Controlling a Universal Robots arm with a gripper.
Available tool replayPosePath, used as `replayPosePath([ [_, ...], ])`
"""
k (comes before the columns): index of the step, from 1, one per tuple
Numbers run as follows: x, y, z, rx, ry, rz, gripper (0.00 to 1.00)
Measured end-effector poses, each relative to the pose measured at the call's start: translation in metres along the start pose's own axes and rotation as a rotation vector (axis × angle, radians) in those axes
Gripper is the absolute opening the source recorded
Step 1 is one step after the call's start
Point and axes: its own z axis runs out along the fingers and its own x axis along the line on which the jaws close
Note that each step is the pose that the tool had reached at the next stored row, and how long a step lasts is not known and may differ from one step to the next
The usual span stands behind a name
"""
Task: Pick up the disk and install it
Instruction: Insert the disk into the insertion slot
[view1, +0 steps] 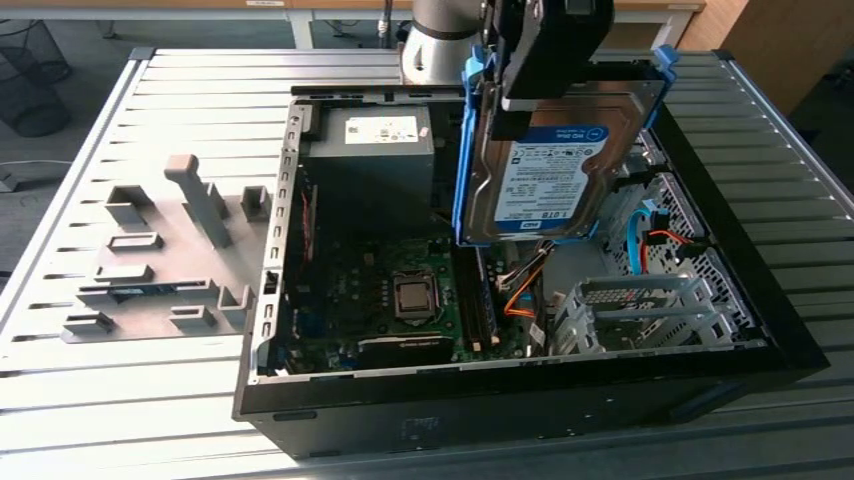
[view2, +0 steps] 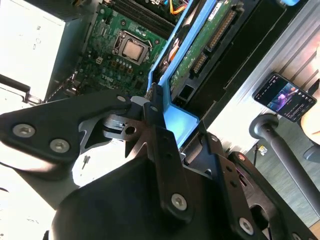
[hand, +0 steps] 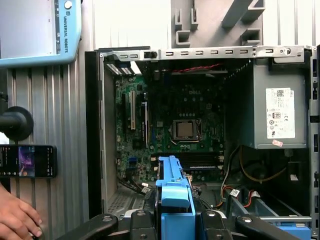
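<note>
Above the open computer case (view1: 534, 400), toward 1 o'clock in the exterior view, the disk (view1: 550, 175) hangs in the air, well clear of the parts below. The jaws are closed tight on its upper end, under the arm (view1: 441, 40). Its long axis stands almost upright, with the top leaning slightly toward 1 o'clock. The white-and-blue label faces the exterior camera and the free short edge points down into the case. The blue frame (view1: 467, 150) wraps its sides. In the second wrist view its green circuit-board face (view2: 200, 45) shows. Beneath it lie the motherboard (view1: 387, 300) and, at 11 o'clock of that, the grey power supply (view1: 380, 140). At 9 o'clock of the case, a grey fixture (view1: 174, 250) rests on the table (view1: 134, 400). The first wrist view shows a hand (hand: 17, 220) beside a phone (hand: 27, 161).
</note>
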Motion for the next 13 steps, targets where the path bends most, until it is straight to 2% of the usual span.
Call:
replayPosePath([
  [8,0.0003,-0.0002,0.0,0.0,0.0,0.0,0.37],
  [13,0.0094,-0.0008,0.0008,0.0001,-0.0001,0.0,0.37],
])
